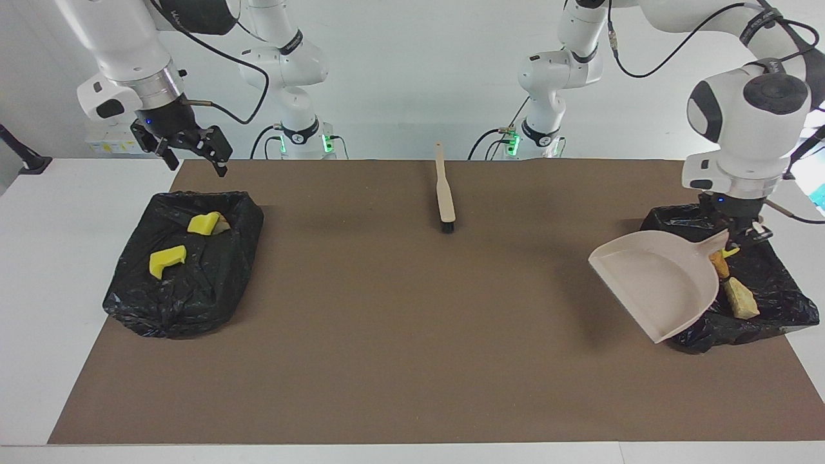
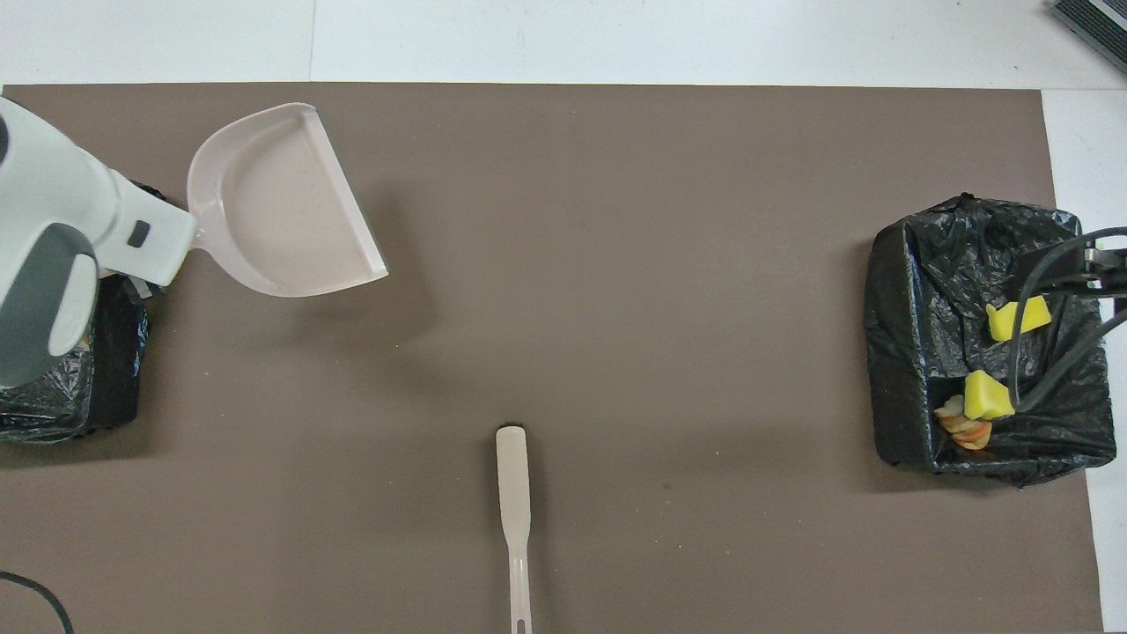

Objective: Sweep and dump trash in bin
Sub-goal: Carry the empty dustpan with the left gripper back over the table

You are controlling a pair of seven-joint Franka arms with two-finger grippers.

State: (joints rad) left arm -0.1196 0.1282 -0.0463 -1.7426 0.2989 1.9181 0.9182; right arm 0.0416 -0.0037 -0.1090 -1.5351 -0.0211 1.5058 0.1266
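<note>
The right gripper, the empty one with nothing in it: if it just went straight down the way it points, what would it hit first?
Probably the black bin at the right arm's end. The right gripper, open, points down over the edge nearest the robots; it might land on that edge or on the bag just inside it.
</note>
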